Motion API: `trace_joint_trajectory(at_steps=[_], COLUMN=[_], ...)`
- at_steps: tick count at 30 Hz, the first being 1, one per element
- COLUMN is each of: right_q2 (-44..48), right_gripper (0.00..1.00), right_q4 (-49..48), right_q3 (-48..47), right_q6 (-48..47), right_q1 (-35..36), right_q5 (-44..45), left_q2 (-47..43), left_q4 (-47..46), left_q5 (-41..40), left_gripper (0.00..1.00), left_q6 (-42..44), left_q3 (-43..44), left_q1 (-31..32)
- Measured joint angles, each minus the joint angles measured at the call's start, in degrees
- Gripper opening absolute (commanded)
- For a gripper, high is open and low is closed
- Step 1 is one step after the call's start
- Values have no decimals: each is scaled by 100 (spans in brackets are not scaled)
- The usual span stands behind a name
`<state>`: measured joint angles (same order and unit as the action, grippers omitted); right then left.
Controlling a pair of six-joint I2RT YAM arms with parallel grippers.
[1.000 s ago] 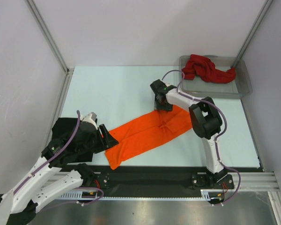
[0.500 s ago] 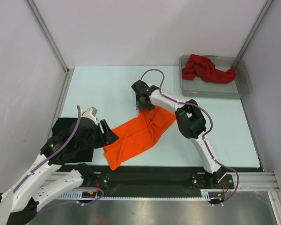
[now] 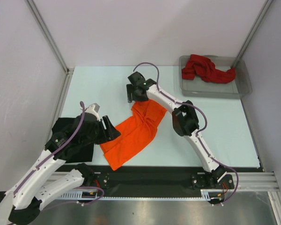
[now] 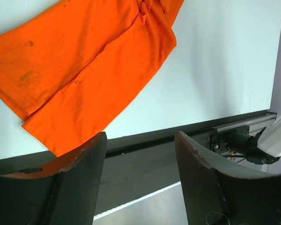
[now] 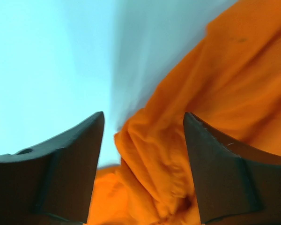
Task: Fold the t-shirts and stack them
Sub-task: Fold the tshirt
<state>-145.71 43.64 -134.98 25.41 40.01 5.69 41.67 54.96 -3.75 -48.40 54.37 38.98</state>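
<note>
Swept leftward over the last second, the right end effector (image 3: 132,95) has dragged the bright orange cloth t-shirt (image 3: 131,136) into a shorter, doubled strip on the pale surface (image 3: 98,89). Its jaws stand apart, with blurred cloth bunched between them, probably loose. The left end effector (image 4: 140,140) gapes empty beside the shirt's near end.

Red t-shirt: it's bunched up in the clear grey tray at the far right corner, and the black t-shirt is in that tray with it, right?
Not quite. The red t-shirt is bunched up in the tray, but the black t-shirt is not in there with it. It lies on the table at the near left, as the top external view shows.
</note>
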Motion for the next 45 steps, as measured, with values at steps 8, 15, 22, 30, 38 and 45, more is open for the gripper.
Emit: trace_joint_trajectory(at_steps=[8, 15, 22, 30, 38, 45], right_q2=[708, 1147, 931, 404, -72, -789], right_gripper=[75, 73, 67, 66, 69, 71], right_q4=[953, 1456, 1499, 1394, 1318, 1119], right_q3=[-63, 236, 501, 514, 35, -1202], right_q6=[149, 763, 1051, 1193, 820, -295], right_q1=[-258, -404, -398, -461, -675, -955], right_q5=[767, 1220, 1342, 1335, 1161, 835], left_q2=[166, 439, 544, 546, 848, 1652], left_q4=[-367, -752, -802, -841, -846, -973], left_q5=[293, 671, 870, 964, 951, 605], left_gripper=[65, 64, 65, 65, 66, 68], left_q6=[125, 201, 245, 278, 702, 1104], left_q3=[35, 35, 35, 35, 103, 308], left_q1=[-328, -457, -522, -739, -1117, -1276])
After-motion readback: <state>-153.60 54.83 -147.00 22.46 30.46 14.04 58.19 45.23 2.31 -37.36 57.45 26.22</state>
